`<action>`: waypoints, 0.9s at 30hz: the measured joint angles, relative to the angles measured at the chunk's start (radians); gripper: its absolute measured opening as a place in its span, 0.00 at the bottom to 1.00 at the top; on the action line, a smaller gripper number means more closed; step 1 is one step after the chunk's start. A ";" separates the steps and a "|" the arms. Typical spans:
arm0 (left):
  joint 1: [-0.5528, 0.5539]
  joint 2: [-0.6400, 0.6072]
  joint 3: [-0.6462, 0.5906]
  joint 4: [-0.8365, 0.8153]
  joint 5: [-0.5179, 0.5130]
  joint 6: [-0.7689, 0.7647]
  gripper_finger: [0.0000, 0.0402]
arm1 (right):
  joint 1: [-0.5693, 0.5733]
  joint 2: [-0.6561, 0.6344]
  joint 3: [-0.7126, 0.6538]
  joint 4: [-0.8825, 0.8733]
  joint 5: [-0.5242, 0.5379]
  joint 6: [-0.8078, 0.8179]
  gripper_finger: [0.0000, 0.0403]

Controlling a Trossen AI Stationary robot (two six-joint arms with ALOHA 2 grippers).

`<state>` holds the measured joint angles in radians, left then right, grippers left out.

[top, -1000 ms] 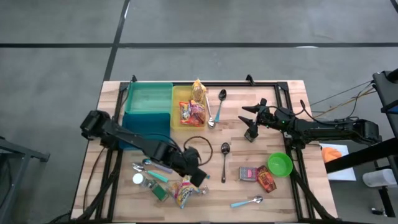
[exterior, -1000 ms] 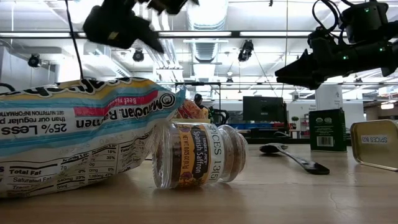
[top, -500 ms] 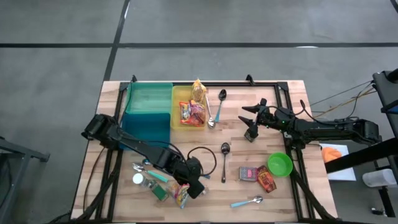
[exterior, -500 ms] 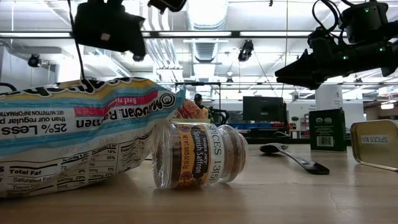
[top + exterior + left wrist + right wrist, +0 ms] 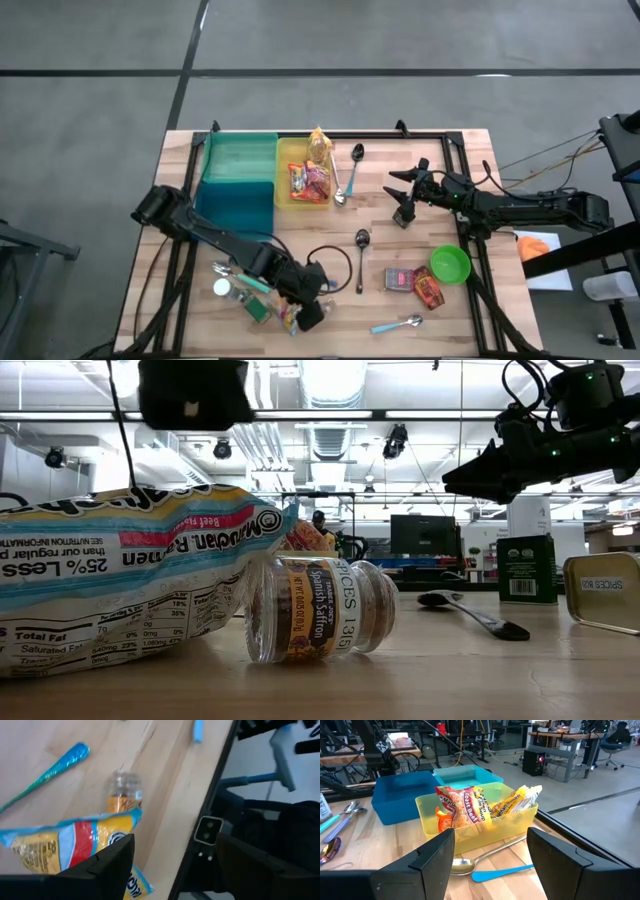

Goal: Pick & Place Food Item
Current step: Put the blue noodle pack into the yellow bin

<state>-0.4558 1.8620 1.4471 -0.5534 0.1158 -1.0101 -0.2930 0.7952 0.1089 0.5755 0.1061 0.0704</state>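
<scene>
I see the ramen packet [image 5: 70, 845] lying flat near the table's front edge, long axis seemingly along it, beside the spice jar [image 5: 125, 795]. My left gripper [image 5: 305, 308] hangs unclenched above it, empty.

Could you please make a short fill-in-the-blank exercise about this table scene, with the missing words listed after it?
1. The yellow bin stands right beside the ____ bin.
2. The left gripper hovers open over the ramen packet, which lies next to a small ____ jar.
3. The green ____ sits near the table's right edge.
4. The right gripper waits open, facing the ____ bin.

Missing words: teal; spice; bowl; yellow
</scene>
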 joint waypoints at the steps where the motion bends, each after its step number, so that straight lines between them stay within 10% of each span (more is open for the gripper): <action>1: -0.001 0.005 -0.001 -0.001 -0.001 -0.003 0.70 | 0.000 0.000 0.000 0.000 0.000 0.000 0.61; 14: -0.009 0.075 -0.002 -0.013 -0.029 0.158 0.70 | 0.000 0.000 0.000 0.000 0.000 0.000 0.61; 27: -0.101 0.075 -0.002 0.020 -0.357 0.597 0.70 | 0.000 0.000 0.000 0.000 0.000 0.000 0.61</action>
<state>-0.5566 1.9366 1.4452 -0.5330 -0.2409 -0.4127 -0.2928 0.7948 0.1085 0.5755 0.1059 0.0704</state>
